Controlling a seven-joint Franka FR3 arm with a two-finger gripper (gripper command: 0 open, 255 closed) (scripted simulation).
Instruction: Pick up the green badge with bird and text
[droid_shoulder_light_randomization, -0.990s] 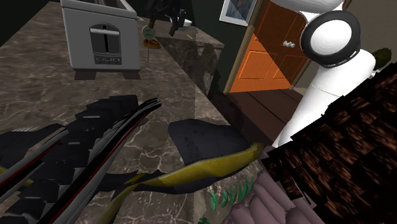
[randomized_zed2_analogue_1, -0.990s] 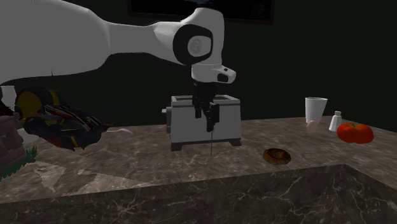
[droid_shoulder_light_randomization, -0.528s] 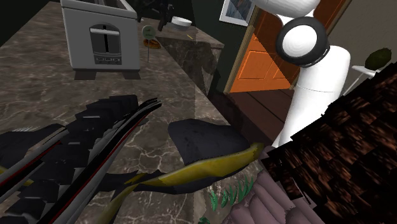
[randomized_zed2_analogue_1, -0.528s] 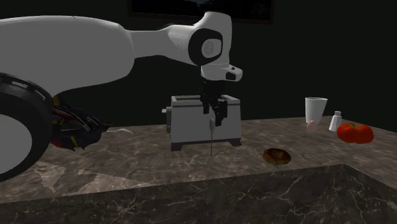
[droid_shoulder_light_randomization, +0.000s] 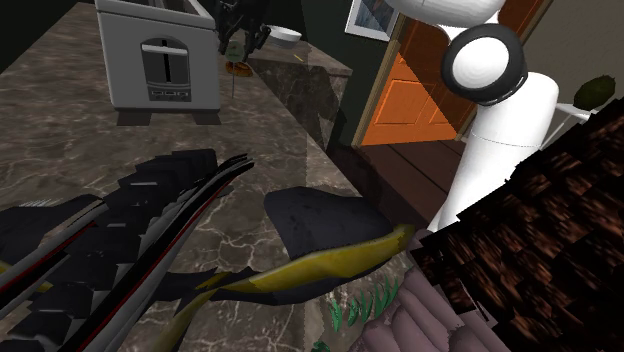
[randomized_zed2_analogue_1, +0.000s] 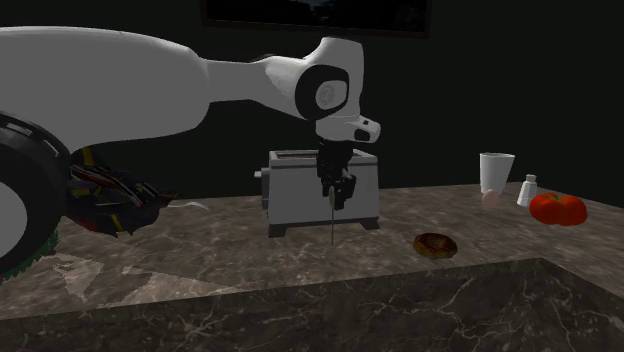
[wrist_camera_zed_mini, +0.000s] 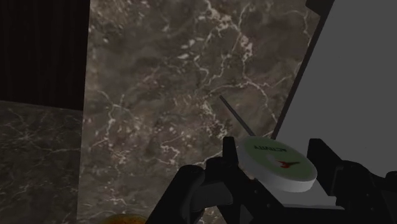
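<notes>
Task state: approach looks done. The lift is not done, and a firm grip is not evident.
Badge: round pale-green badge (wrist_camera_zed_mini: 277, 162) with a small red bird and a line of text on its face, and a lighter rim. It sits right between the fingers in the wrist view.
Pin: a thin pin (randomized_zed2_analogue_1: 330, 228) runs straight down from the badge. In the second exterior view its tip seems to reach the table (randomized_zed2_analogue_1: 200, 260), so I judge the badge is not raised yet.
Location: centre of the second exterior view, just in front of the grey toaster (randomized_zed2_analogue_1: 295, 195). In the shoulder view that is the top of the frame, left of middle, beside the toaster's right edge.
End effector: the end effector (randomized_zed2_analogue_1: 336, 190) points down over the badge. Its fingers (wrist_camera_zed_mini: 232, 153) are parted to about the badge's width, one on each side, very close to the rim. I see no clear squeeze, so I read it as not clamped.
Left to do: close on the rim, confirm the hold, then lift straight up.
Risk: the rim is thin and the toaster wall is close beside one finger, so the badge could tip on its pin if the close is off-centre.
Nearby: brown bagel (randomized_zed2_analogue_1: 435, 245) lower right of the end effector, well apart from it.
</notes>
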